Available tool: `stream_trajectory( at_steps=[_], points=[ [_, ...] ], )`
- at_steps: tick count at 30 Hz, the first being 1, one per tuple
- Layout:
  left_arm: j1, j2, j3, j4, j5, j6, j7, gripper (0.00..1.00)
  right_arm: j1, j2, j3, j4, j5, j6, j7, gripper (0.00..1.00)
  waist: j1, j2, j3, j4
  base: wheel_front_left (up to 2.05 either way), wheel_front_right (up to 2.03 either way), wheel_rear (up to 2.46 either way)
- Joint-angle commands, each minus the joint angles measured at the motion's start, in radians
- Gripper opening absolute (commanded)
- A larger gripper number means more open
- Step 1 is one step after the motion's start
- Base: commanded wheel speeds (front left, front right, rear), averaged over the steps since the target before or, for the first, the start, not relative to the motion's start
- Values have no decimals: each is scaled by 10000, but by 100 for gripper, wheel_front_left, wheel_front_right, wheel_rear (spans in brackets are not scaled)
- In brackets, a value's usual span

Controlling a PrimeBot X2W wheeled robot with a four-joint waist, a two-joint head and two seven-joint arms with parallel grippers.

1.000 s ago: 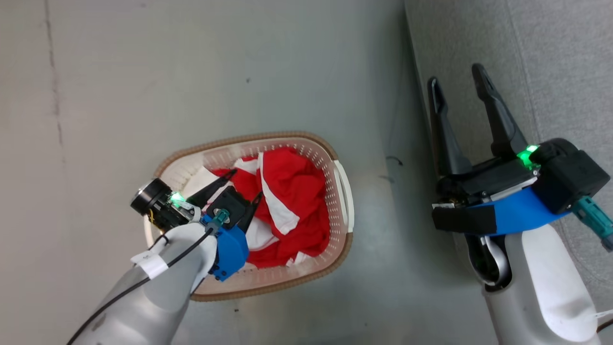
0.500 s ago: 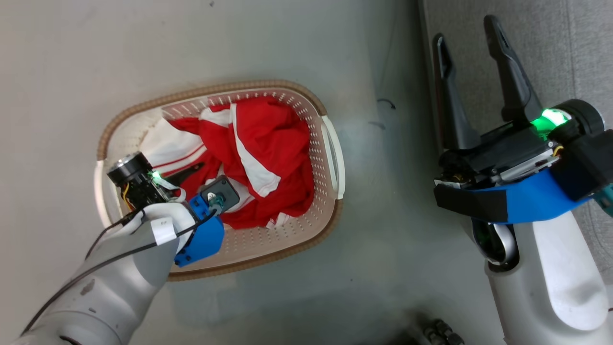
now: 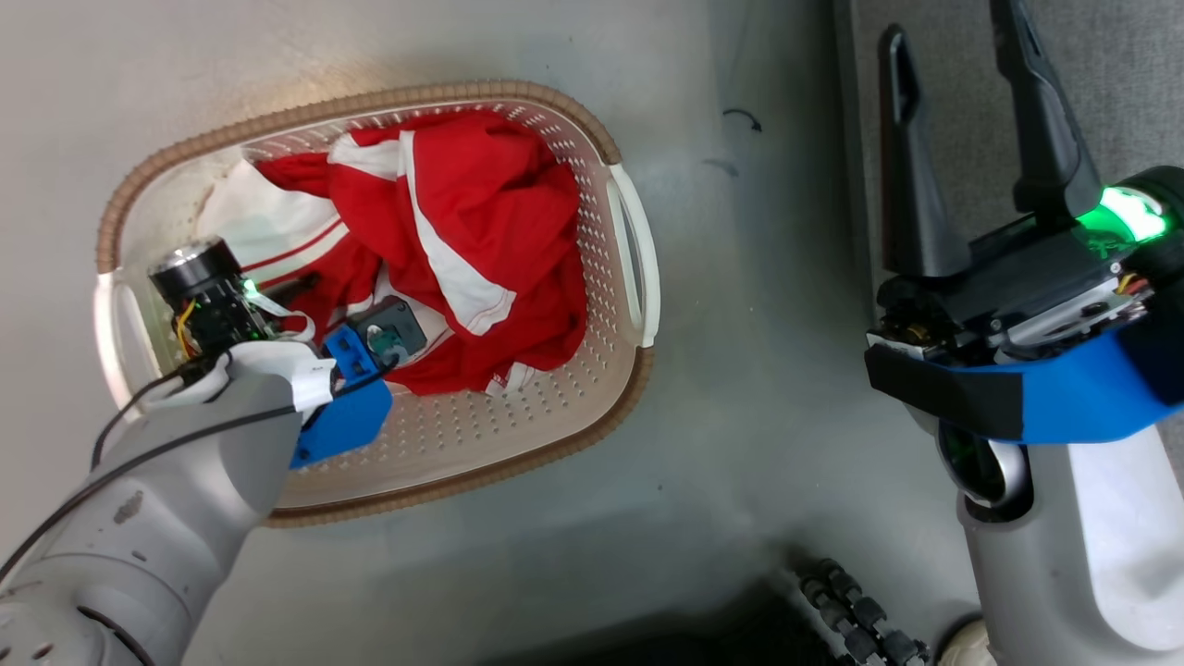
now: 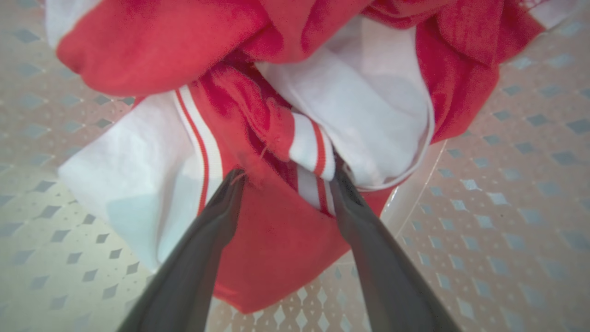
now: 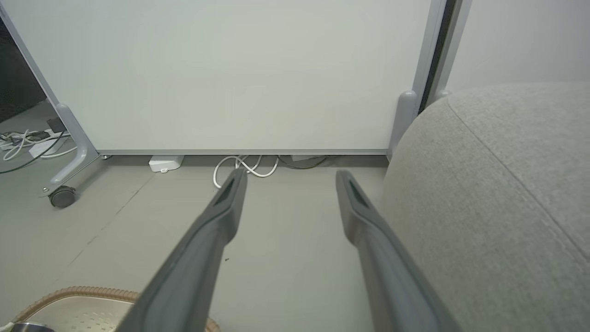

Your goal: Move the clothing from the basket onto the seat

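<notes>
The cream basket (image 3: 518,462) with a brown rim stands on the floor, holding the crumpled red clothing (image 3: 462,213) with white stripes. My left gripper (image 3: 319,294) reaches down into the basket at the pile's left side. In the left wrist view it (image 4: 288,171) is open, and its fingertips (image 4: 233,182) press into a red and white fold (image 4: 276,133) that bulges between them. The perforated basket floor (image 4: 507,207) lies around the pile. My right gripper (image 3: 953,32) hangs open and bare beside the grey seat (image 3: 1128,92). The right wrist view has this gripper (image 5: 289,174) over the floor, left of the seat (image 5: 498,184).
A white partition panel (image 5: 230,74) on a castered foot (image 5: 62,196) stands ahead of the right gripper, with white cables (image 5: 246,168) on the floor beneath it. A corner of the basket rim (image 5: 78,293) lies below. Dark rollers of my base (image 3: 860,610) sit near the bottom edge.
The head camera has tipped, so the whole picture has shifted. My left gripper has sunk deeper into the basket, its fingers now into the clothing. Both grippers stay open.
</notes>
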Motion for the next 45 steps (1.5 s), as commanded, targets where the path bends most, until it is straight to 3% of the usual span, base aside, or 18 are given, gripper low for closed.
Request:
stream_trajectory(
  at_steps=[1,8,9,10,24,28,35,45],
  points=[
    [-229,101,-52,34,-7,-5,88,100,-85,-31,-54,-135,-73,5,-7,100,-1,0,215,-66,0,0,0],
    [-492,262,-217,53,1,-5,424,100,116,-30,-188,-444,-86,5,-5,100,-1,0,620,-80,0,0,0],
    [-477,222,-232,54,-9,-6,447,46,119,-30,-200,-452,-87,5,-5,100,-1,0,647,-74,0,0,0],
    [-486,180,-242,54,-14,-6,391,0,112,-30,-206,-449,-84,5,-5,100,-1,0,664,-66,0,0,0],
    [-313,-468,31,54,-577,264,-585,0,-62,-31,-246,-267,-105,5,-5,100,-1,0,-159,244,0,0,0],
    [-202,-732,240,57,-867,436,-1152,0,89,-31,-350,-172,-187,5,-5,100,-1,0,-707,491,0,0,0],
    [19,-1045,707,17,-1580,263,-2166,0,419,-33,-579,90,-368,5,-7,100,-1,0,-1935,1057,0,0,0],
    [653,-1437,1652,-770,-2648,494,-2565,0,1023,-33,-784,515,-472,5,-7,100,-1,0,-3702,1661,0,0,0]
  ],
)
